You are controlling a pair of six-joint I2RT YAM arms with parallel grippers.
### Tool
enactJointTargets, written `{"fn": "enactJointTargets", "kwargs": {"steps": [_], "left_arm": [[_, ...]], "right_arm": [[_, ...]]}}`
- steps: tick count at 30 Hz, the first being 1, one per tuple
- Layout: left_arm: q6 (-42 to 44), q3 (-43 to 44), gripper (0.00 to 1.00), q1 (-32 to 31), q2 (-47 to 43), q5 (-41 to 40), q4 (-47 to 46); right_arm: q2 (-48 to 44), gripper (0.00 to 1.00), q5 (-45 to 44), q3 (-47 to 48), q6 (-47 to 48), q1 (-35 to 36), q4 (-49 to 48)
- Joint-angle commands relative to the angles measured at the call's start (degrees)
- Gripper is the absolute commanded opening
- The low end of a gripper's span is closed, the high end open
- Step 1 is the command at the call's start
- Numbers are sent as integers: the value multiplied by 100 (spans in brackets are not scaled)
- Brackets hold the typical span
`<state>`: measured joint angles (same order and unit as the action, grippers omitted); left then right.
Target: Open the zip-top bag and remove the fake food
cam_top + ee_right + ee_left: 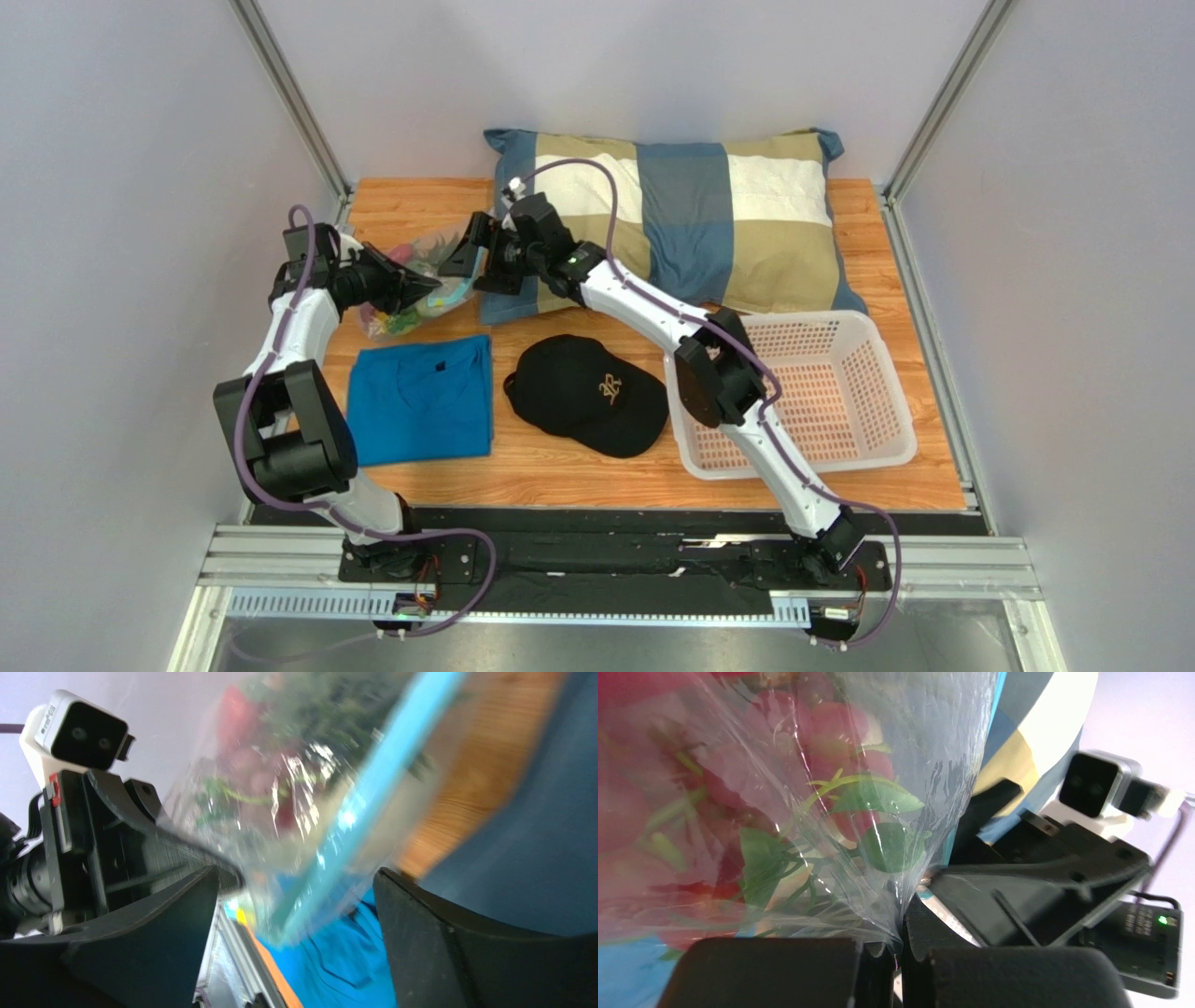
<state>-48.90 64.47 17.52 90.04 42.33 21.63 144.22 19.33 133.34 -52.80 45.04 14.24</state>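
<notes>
Here the bag [397, 311], food [829, 749] inside, hangs at upper left of the top view. The left end effector [421, 289] pinches its film. The right end effector [463, 263] gapes open, with the zip strip [372, 798] slanting between its fingers, ready to grip.

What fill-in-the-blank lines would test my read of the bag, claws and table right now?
1. The fake food sits ____ the zip-top bag.
2. The right claw stands ____ around the bag's teal strip.
3. The left claw is ____ on the bag's plastic.
4. The cap between the blue shirt and white basket is ____.
Missing: inside; open; shut; black.
</notes>
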Motion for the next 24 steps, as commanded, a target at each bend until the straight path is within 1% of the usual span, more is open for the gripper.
{"fn": "enactJointTargets", "kwargs": {"steps": [1, 3, 4, 5, 6, 7, 8, 9, 10, 12, 14, 15, 16, 17, 19, 20, 22, 23, 24], "left_arm": [[83, 171, 0, 32, -382, 276, 262], [231, 198, 0, 50, -469, 329, 376], [363, 328, 0, 59, -513, 251, 543], [538, 382, 0, 59, -636, 24, 858], [670, 391, 1, 50, -715, -83, 982], [898, 426, 8, 59, -846, -232, 1132], [970, 435, 17, 59, -909, -442, 1472], [997, 409, 31, 59, -970, -471, 1563], [936, 252, 36, 50, -1101, -436, 1564], [795, 58, 40, 50, -1234, -234, 1380], [655, -162, 40, 59, -1392, -225, 1353], [602, -215, 37, 59, -1454, -286, 1388], [541, -346, 36, 67, -1567, -321, 1371], [462, -391, 36, 68, -1603, -295, 1240], [513, -356, 36, 76, -1491, -278, 1186], [566, -295, 38, 76, -1385, -286, 1325], [742, -67, 44, 76, -1069, -207, 1536], [742, -40, 49, 85, -1015, -129, 1529], [672, -48, 51, 76, -971, -111, 1476]], "right_arm": [[413, 64, 193, 605, -609, 181, -774], [379, 43, 185, 457, -880, 172, -975], [352, 22, 176, 369, -899, 172, -1098], [326, 16, 72, 394, -899, 146, -1160], [300, 10, -25, 421, -943, 128, -1108], [265, 1, -87, 404, -1056, 137, -1168], [273, 0, -35, 403, -1118, 137, -1247], [290, 0, 26, 456, -1171, 146, -1274], [291, 0, 53, 491, -1311, 146, -1196], [291, 0, 79, 465, -1461, 146, -1257], [299, 0, 202, 482, -1699, 120, -1362], [334, 0, 246, 639, -1690, 111, -1328], [326, 0, 281, 719, -1690, 102, -1049], [300, 0, 325, 729, -1786, 58, -1029], [212, 0, 422, 466, -1988, -3, -1430], [229, 0, 492, 456, -2198, -65, -1572], [377, 0, 624, 683, -2331, -109, -1600], [405, 0, 755, 754, -2375, -161, -1608], [422, 0, 782, 790, -2480, -171, -1609]]}}
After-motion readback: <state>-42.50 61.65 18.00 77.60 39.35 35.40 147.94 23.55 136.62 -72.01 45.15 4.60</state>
